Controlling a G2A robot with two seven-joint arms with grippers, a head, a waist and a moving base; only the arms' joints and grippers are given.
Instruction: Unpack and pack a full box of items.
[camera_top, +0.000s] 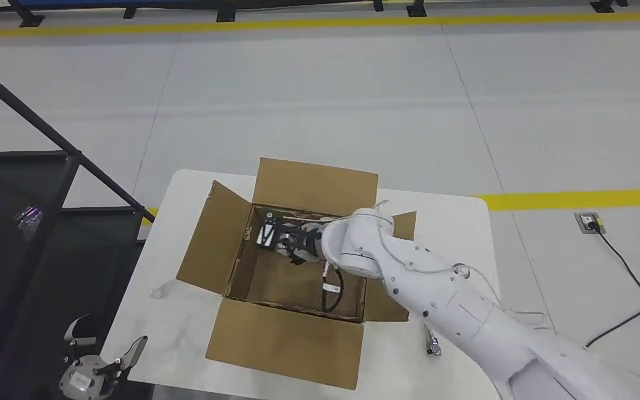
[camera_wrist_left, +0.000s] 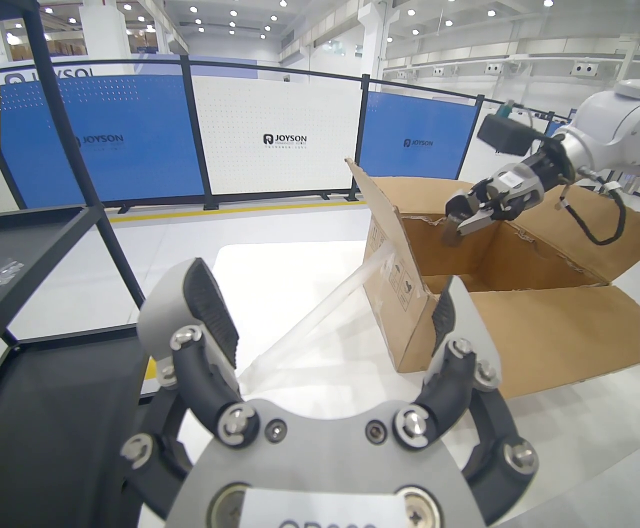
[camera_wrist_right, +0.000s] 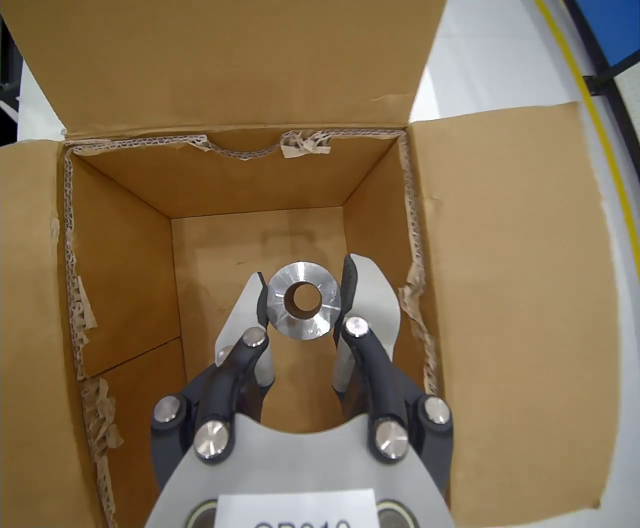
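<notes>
The right gripper clamps a metal ring between its fingers, the open box below; the left gripper, box ahead, gapes wide, empty.

**Top view:** the camera is mounted above the arms and faces down on the table. The box sits mid-frame at moderate range.

**Left wrist view:** the camera sits behind the left gripper, low near the table's edge. It faces roughly level across the table toward one side of the box, well apart from it.

**Right wrist view:** the camera sits behind the right gripper and faces straight down into the box, close above the ring in its jaws.

**Shared coverage:** all three views show the box. The top and left wrist views both show the right gripper over it.
</notes>
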